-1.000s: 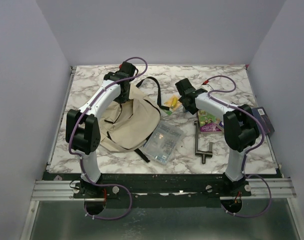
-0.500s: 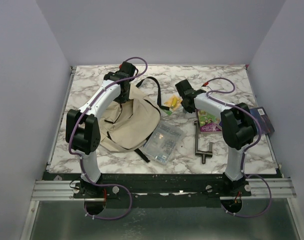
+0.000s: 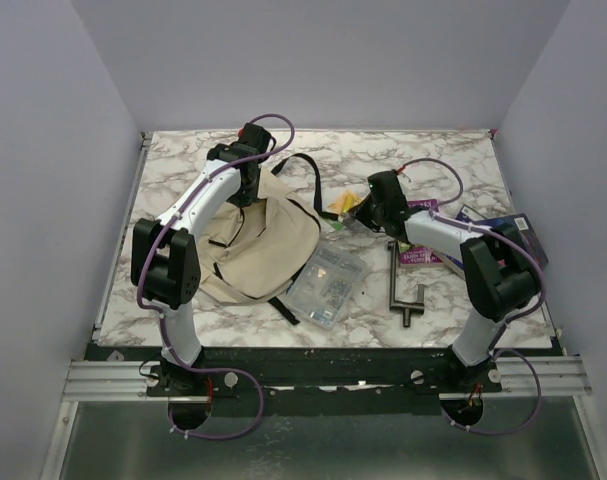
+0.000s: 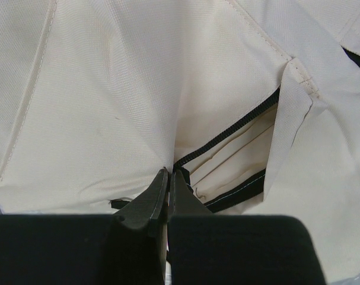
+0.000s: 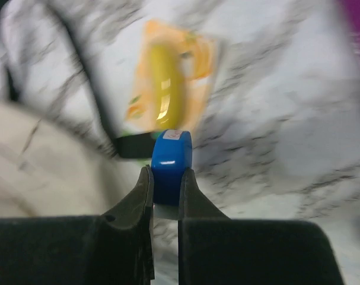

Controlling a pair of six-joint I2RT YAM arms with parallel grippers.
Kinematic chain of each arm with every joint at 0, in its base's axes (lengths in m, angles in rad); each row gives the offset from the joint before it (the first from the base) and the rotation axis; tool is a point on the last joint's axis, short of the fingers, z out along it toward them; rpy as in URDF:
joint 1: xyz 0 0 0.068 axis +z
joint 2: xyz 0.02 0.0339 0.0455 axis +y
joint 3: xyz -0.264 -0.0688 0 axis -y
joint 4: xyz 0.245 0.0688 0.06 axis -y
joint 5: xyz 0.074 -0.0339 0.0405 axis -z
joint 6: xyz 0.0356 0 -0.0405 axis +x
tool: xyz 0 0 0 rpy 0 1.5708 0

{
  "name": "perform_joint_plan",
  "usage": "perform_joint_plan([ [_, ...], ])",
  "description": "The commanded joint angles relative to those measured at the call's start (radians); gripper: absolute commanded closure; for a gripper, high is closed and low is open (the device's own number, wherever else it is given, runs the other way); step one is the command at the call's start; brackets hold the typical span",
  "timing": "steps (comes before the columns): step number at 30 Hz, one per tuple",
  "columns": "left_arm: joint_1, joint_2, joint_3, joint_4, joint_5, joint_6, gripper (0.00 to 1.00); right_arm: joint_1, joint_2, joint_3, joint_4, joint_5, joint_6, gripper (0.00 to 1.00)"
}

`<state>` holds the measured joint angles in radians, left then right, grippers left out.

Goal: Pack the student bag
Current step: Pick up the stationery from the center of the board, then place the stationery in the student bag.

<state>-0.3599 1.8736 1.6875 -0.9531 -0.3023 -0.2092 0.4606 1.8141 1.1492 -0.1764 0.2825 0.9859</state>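
The student bag [image 3: 263,245], cream fabric with black straps, lies on the left half of the marble table. My left gripper [image 3: 252,194] is at its far top edge. In the left wrist view, that left gripper [image 4: 169,173] is shut on a fold of the bag [image 4: 108,107] beside the black zip [image 4: 227,133], which gapes open. My right gripper [image 3: 364,213] is low over the table, right of the bag. It is shut on a small blue object [image 5: 171,159] that has a pale label on its tip.
A yellow snack packet [image 3: 344,206] [image 5: 169,89] lies just beyond the right gripper. A clear plastic pouch [image 3: 326,283] rests against the bag's right edge. A purple book [image 3: 421,250], a black metal tool [image 3: 401,283] and a dark blue item [image 3: 526,236] lie to the right.
The right arm has reached slightly left, toward the bag. Its jaws have closed on the blue object. The left arm has not moved.
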Motion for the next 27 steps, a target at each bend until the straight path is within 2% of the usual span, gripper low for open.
perform_joint_plan([
  [1, -0.002, -0.052, 0.027, -0.016, 0.035, -0.009, 1.0, 0.003, -0.101, -0.208, 0.74, -0.532, -0.147, 1.0],
  [5, -0.002, -0.054, 0.027, -0.016, 0.036, -0.01, 1.0, 0.03, -0.024, -0.21, 0.931, -0.679, -0.062, 1.0],
  [8, -0.002, -0.059, 0.025, -0.016, 0.034, -0.011, 1.0, 0.059, 0.082, -0.209, 1.15, -0.777, 0.09, 1.0],
  [11, -0.002, -0.061, 0.025, -0.016, 0.036, -0.012, 1.0, 0.1, 0.17, -0.186, 1.306, -0.792, 0.209, 1.0],
  [17, -0.002, -0.069, 0.025, -0.016, 0.041, -0.016, 1.0, 0.186, 0.255, -0.073, 1.21, -0.702, 0.219, 1.0],
  [27, -0.002, -0.084, 0.024, -0.016, 0.058, -0.012, 1.0, 0.273, 0.344, 0.059, 1.027, -0.565, 0.119, 1.0],
])
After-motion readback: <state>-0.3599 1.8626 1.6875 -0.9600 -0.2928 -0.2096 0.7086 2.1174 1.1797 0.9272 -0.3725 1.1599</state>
